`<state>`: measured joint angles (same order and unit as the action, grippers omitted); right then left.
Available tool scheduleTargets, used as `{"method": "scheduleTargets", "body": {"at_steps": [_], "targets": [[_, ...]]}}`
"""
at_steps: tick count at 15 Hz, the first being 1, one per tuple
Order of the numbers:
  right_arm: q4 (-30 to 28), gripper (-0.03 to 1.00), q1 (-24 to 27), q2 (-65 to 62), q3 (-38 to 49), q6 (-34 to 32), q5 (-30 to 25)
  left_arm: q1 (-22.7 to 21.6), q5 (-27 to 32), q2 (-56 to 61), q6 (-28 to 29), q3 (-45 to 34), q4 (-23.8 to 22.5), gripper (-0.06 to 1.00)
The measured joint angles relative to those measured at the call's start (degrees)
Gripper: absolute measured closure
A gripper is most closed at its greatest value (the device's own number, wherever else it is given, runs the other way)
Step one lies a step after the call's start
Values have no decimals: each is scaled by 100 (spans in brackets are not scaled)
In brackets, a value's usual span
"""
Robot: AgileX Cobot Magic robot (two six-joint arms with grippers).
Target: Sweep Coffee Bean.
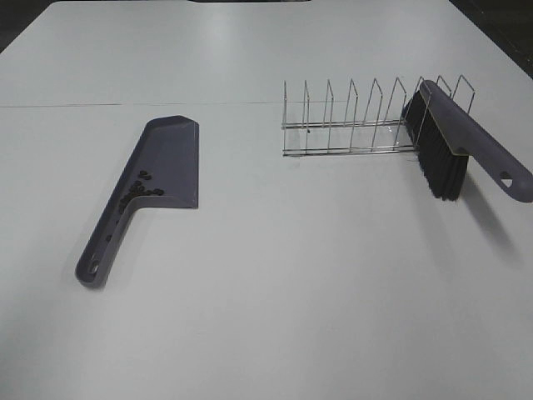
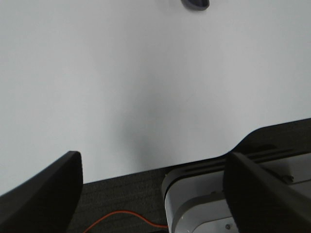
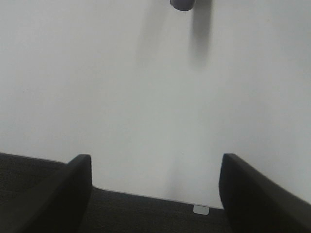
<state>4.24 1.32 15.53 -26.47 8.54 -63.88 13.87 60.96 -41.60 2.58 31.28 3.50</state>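
The white table (image 1: 266, 317) carries a purple dustpan (image 1: 158, 179) and a wire rack (image 1: 358, 125), well apart.

In the left wrist view only the rounded end of the dustpan handle (image 2: 195, 4) shows, cut off by the frame edge. The right wrist view likewise clips a dark rounded tip (image 3: 182, 4), probably the brush handle. From above, the coffee beans (image 1: 140, 192) are too small to count.
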Motion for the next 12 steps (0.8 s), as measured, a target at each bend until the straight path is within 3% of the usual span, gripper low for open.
{"method": "scheduleTargets", "body": {"at_steps": [2,8,12], "targets": [[0,33,0,-69,0,-6,6,0,34,1071,-6,-120,-40,22],[6,33,0,-1518,11,-6,11,0,46,2802,-115,-138,-86,22],[6,33,0,-1576,11,-6,11,0,46,3919,-149,-143,-235,22]]}}
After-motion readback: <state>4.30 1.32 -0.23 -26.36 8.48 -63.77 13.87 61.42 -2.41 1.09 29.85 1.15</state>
